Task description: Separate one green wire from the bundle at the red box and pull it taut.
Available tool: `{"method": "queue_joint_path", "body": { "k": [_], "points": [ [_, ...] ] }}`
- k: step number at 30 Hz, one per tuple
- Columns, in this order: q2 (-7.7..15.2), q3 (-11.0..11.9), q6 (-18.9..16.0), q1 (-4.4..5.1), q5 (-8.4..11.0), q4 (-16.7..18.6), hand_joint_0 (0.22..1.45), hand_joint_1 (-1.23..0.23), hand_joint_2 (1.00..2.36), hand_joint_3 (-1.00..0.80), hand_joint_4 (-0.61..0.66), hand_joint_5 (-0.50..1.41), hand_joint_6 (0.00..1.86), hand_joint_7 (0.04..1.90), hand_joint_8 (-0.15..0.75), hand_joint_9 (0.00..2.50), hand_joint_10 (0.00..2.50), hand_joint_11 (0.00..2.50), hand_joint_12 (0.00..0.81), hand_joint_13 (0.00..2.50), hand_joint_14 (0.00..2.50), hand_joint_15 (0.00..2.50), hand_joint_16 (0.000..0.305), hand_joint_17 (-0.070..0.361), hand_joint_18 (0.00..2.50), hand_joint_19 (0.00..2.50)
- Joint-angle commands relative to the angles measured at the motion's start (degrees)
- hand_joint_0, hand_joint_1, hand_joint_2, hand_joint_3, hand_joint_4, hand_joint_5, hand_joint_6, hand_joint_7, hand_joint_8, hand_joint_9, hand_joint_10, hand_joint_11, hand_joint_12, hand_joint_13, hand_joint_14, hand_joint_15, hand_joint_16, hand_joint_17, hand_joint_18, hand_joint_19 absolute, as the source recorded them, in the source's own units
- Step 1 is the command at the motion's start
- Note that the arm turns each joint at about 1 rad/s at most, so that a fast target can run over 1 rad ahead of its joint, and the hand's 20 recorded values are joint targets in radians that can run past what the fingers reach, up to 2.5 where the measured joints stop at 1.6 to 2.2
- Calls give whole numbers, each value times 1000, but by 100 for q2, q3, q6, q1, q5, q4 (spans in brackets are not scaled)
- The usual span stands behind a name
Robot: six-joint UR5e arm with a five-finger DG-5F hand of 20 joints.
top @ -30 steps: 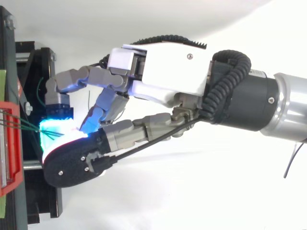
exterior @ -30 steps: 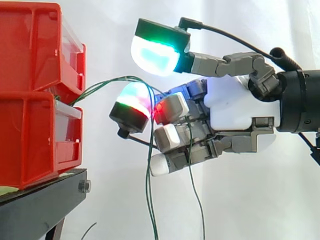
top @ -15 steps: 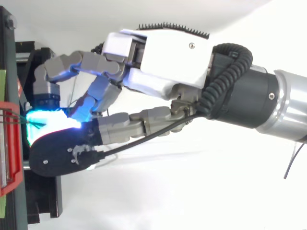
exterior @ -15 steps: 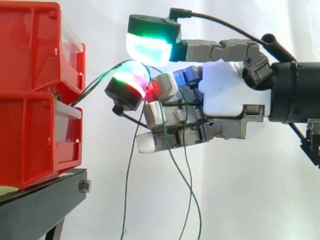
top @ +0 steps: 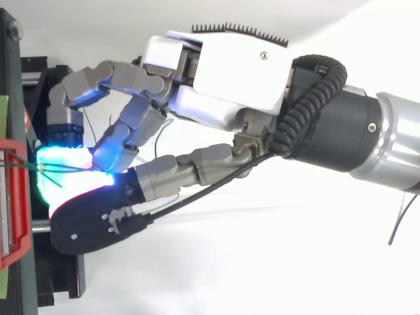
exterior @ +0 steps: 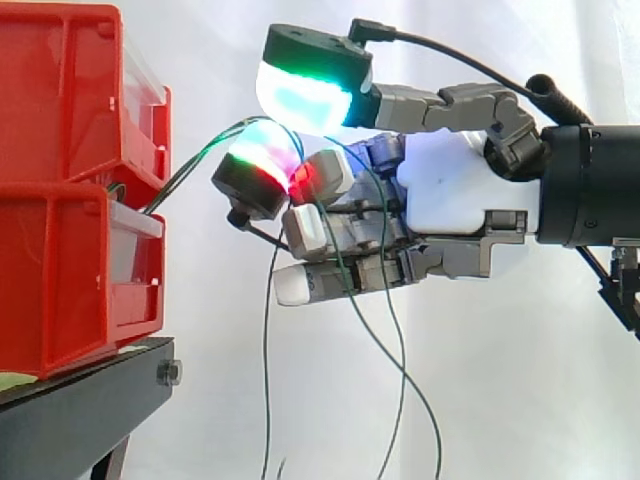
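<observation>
Thin green wires [exterior: 195,165] come out between the two stacked red bins [exterior: 60,260], arch up to the right and drape over my hand [exterior: 455,190]. Its fingers are curled. The thumb's pad [exterior: 305,92] glows green and cyan just above a finger pad [exterior: 262,165] that glows red and green, and the wires pass between these two pads. Below the hand, loose strands [exterior: 400,390] hang down past the curled fingers. From above, the hand [top: 223,79] has its glowing pads pressed together next to the red box [top: 14,197], where short green wire ends [top: 26,169] show.
The bins sit on a black stand [exterior: 90,410], which the top view shows at the left edge [top: 59,275]. A white curtain hangs behind. The arm enters from the right.
Over the last second the hand moved slightly up and a touch left, keeping the thumb pad and finger pad close together over the wires. The hanging strands swung to the right.
</observation>
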State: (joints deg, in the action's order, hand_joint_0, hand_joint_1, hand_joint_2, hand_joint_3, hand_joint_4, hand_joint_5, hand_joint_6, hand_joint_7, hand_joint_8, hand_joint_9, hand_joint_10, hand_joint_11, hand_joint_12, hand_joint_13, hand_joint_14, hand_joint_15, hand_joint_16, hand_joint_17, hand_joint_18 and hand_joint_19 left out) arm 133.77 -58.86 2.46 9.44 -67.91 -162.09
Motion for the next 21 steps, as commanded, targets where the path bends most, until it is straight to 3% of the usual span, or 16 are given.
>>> {"method": "queue_joint_path", "body": {
  "k": [1, 7, 12, 16, 21],
  "points": [
    [8, -2, 0, 5, -3, 2, 701, -880, 1012, -345, 283, -208, 831, 1137, 388, 1062, 12, 1163, 438, 1027, 20, 666, 47, 106, 809, 345],
    [0, -2, 9, -4, -11, -7, 699, -882, 1006, -430, 286, -205, 832, 1117, 391, 1054, 13, 1146, 428, 1013, 21, 665, 47, 106, 812, 347],
    [0, -2, 9, -4, -3, -7, 577, -743, 1000, -500, 275, -170, 796, 1182, 405, 1107, 15, 1120, 425, 1027, 19, 670, 48, 108, 803, 405],
    [0, -2, 9, -4, -20, -16, 571, -619, 1000, -500, 271, -146, 762, 1220, 408, 1166, 16, 1104, 431, 1048, 20, 678, 50, 112, 823, 420],
    [0, -2, 9, 5, -11, -16, 613, -615, 1014, -319, 245, -144, 769, 1286, 407, 1184, 15, 1101, 431, 1061, 19, 676, 49, 110, 827, 419]
  ]
}}
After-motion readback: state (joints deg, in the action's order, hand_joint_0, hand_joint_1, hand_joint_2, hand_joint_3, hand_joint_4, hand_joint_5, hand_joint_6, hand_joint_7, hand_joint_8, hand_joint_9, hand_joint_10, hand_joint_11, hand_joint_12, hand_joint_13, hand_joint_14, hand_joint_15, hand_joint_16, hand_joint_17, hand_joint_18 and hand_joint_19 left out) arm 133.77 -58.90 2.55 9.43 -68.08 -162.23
